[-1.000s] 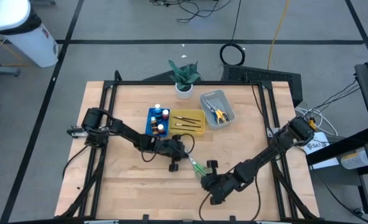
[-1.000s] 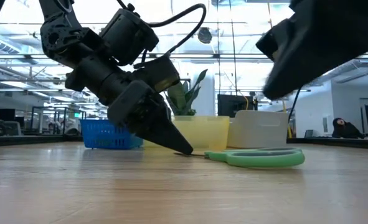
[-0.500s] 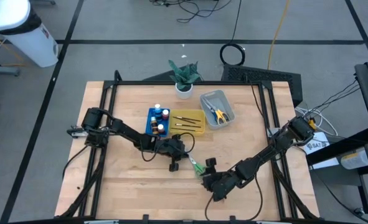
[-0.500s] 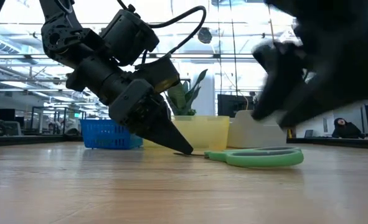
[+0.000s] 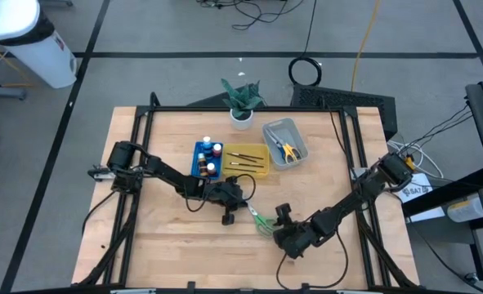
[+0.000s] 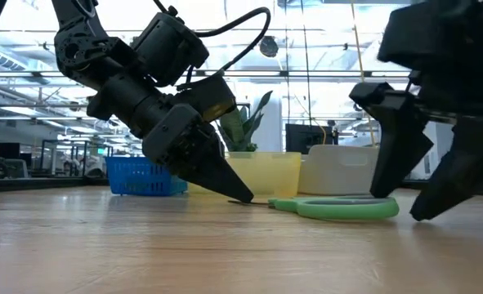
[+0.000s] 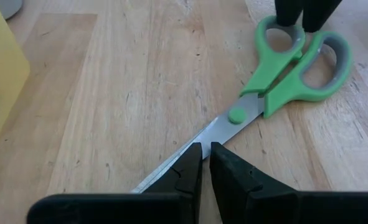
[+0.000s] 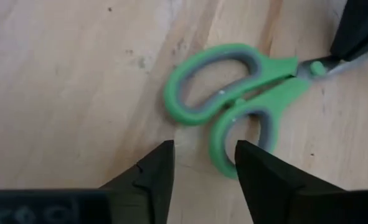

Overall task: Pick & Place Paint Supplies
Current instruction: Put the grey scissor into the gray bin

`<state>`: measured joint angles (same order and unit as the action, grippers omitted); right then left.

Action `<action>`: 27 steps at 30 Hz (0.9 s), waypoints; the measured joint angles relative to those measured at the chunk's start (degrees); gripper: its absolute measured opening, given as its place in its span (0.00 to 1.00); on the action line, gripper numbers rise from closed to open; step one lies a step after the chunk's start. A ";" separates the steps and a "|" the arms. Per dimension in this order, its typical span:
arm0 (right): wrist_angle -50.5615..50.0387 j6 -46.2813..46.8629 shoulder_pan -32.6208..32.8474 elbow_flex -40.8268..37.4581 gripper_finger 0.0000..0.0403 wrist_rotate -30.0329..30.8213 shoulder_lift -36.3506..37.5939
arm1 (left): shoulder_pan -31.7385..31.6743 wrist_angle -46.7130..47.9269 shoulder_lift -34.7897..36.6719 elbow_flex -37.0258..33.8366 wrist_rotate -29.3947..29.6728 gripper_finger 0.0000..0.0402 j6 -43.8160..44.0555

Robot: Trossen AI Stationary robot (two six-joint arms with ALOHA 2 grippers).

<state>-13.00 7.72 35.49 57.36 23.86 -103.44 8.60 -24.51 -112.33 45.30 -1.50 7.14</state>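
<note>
Right gripper has come down from above and now stands with its fingers apart on the table, tips planted just beside the handle loops of the green scissors. Left gripper unchanged: fingers slightly apart on the scissors' blade tip, pinning it to the wood. Scissors lie flat, just off the yellow tray's near corner, handles pointing away from it. Brushes rest inside that tray. Paint bottles stand in the blue tray touching its left side; yellow scissors sit in the clear tray on its right.
</note>
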 joint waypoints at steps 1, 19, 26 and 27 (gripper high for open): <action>-0.18 0.11 -0.44 0.00 0.38 -0.11 0.00 | 0.00 0.00 0.00 0.00 0.00 0.12 -0.01; -2.38 -2.45 -9.60 0.27 0.14 -20.93 -0.80 | 0.00 -0.01 -0.01 -0.04 -0.05 0.12 -0.80; -2.20 -2.22 -9.56 0.22 0.04 -21.10 -3.18 | 0.00 -0.09 0.00 -0.11 -0.15 0.12 -0.70; -2.11 -2.22 -9.56 0.20 0.04 -21.12 -3.21 | 0.00 -0.30 0.00 -0.11 -0.05 0.12 -0.70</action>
<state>-15.11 5.50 25.93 57.56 2.74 -106.65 8.60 -24.81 -112.33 45.19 -1.55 6.44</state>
